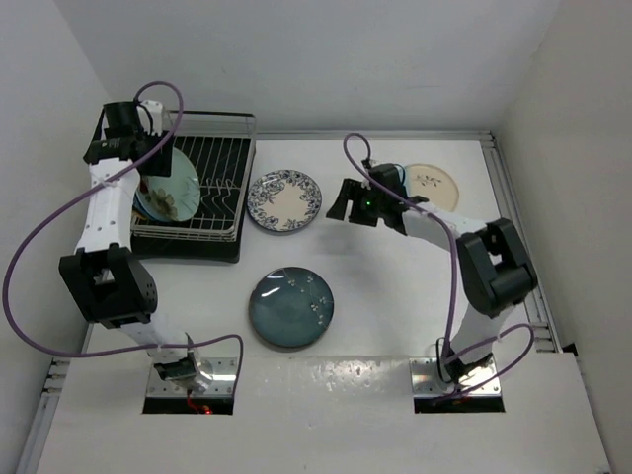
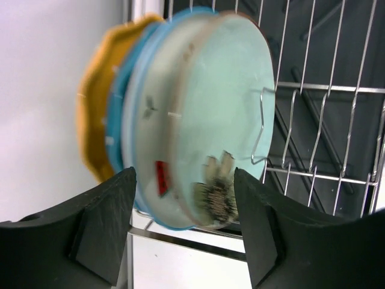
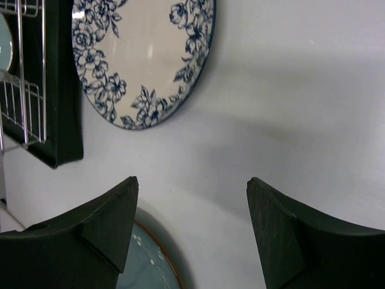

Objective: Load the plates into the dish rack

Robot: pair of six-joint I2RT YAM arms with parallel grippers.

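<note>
Silver wire dish rack, table's far-left corner: mint green ceramic plate upright in tines, against other plates. Left gripper jaws open above its upper rim, no grip. Right gripper open, empty, near blue-floral white plate lying flat beside rack's right edge. Likely stiff, weighty, slick glaze, chippable: pinch rim.
</note>
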